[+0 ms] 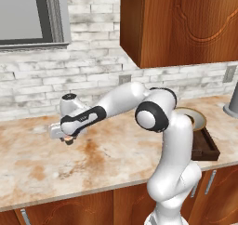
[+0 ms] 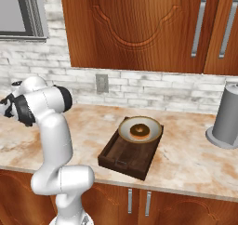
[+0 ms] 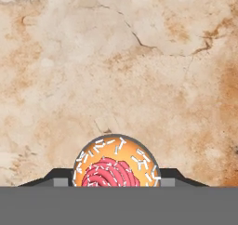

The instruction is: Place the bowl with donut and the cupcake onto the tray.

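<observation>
The tray [image 2: 128, 156] lies on the counter [image 2: 186, 159] toward the right, near its front edge. The bowl [image 2: 140, 129] sits on the tray's far end, with the donut [image 2: 139, 130] in it. Far to the left, the cupcake [image 3: 116, 166] sits between the fingers of the gripper [image 1: 68, 139], low over the counter. A canister [image 2: 227, 117] stands at the far right.

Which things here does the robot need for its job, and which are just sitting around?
Needed:
- cupcake, between the gripper fingers
- bowl, on the tray
- donut, in the bowl
- tray

Just around:
- grey canister
- wall outlet
- window
</observation>
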